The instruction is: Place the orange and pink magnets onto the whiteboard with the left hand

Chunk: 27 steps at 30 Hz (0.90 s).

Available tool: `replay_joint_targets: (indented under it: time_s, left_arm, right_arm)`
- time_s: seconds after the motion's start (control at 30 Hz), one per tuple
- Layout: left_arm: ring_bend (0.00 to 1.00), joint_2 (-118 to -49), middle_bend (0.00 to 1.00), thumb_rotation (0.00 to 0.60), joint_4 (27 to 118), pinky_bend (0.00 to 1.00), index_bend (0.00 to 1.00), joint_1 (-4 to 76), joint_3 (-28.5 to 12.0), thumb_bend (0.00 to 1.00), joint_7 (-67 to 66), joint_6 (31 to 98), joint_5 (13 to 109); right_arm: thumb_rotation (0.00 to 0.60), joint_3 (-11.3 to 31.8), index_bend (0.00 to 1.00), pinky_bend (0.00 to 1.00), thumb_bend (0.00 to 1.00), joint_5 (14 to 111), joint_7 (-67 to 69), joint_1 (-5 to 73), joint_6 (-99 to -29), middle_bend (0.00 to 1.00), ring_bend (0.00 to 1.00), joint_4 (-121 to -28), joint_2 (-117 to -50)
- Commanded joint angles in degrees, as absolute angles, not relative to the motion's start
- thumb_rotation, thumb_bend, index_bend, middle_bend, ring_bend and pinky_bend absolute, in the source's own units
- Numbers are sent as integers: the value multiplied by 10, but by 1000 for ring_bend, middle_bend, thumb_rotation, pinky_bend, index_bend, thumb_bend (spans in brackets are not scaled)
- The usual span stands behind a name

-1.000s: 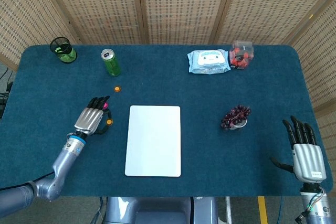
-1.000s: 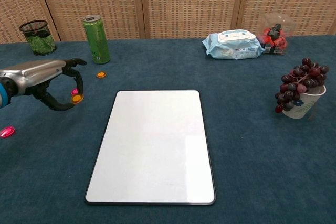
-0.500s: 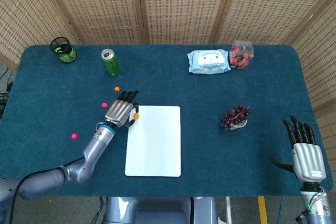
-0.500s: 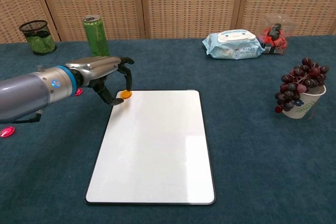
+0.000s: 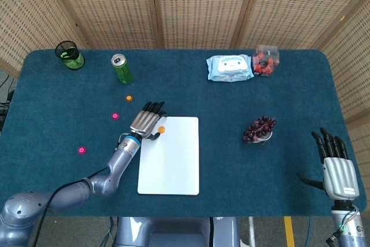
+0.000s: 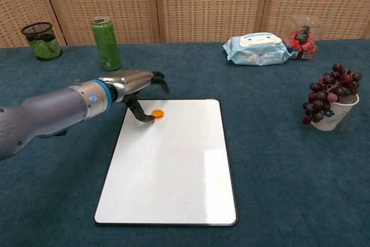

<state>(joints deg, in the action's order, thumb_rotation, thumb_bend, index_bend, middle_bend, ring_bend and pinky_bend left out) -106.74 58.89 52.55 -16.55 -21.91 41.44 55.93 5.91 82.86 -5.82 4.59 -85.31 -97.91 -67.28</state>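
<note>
The whiteboard point(image 5: 169, 154) point(image 6: 170, 160) lies flat at the table's middle. An orange magnet point(image 5: 161, 129) point(image 6: 157, 113) sits flat on its far left corner. My left hand point(image 5: 147, 122) point(image 6: 137, 85) hovers just left of it, the thumb tip down beside the magnet and the fingers raised apart above it. A second orange magnet point(image 5: 129, 98) and two pink magnets point(image 5: 115, 115) point(image 5: 81, 150) lie on the cloth to the left; the chest view hides them behind my arm. My right hand point(image 5: 334, 163) hovers open at the near right, holding nothing.
A green can point(image 5: 122, 69) point(image 6: 106, 43) and a black mesh cup point(image 5: 69, 55) stand at the far left. A wipes pack point(image 5: 229, 67) and a red snack box point(image 5: 266, 61) lie at the far right. A cup of grapes point(image 5: 259, 129) stands right of the board.
My left hand carried the orange magnet right from the cloth to the board's far left corner; it now lies flat there with the fingers lifted off. The right hand has stayed still.
</note>
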Motion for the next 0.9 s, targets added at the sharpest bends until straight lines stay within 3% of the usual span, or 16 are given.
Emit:
replay_joint_targets:
  time_s: [0.03, 0.57, 0.9]
  left_arm:
    - [0, -1058, 0, 600, 588, 0, 67, 528, -166, 296, -215, 413, 560]
    - [0, -1001, 0, 600, 534, 0, 79, 509, -166, 310, -135, 396, 556]
    - [0, -1022, 0, 600, 468, 0, 119, 503, -193, 339, -94, 399, 514]
  right_arm:
    - [600, 59, 0, 0, 2, 828, -59, 46, -852, 0, 0, -980, -672]
    - [600, 58, 0, 0, 2, 822, -60, 48, -846, 0, 0, -985, -669]
    - [600, 58, 0, 0, 2, 821, -61, 48, -845, 0, 0, -987, -668]
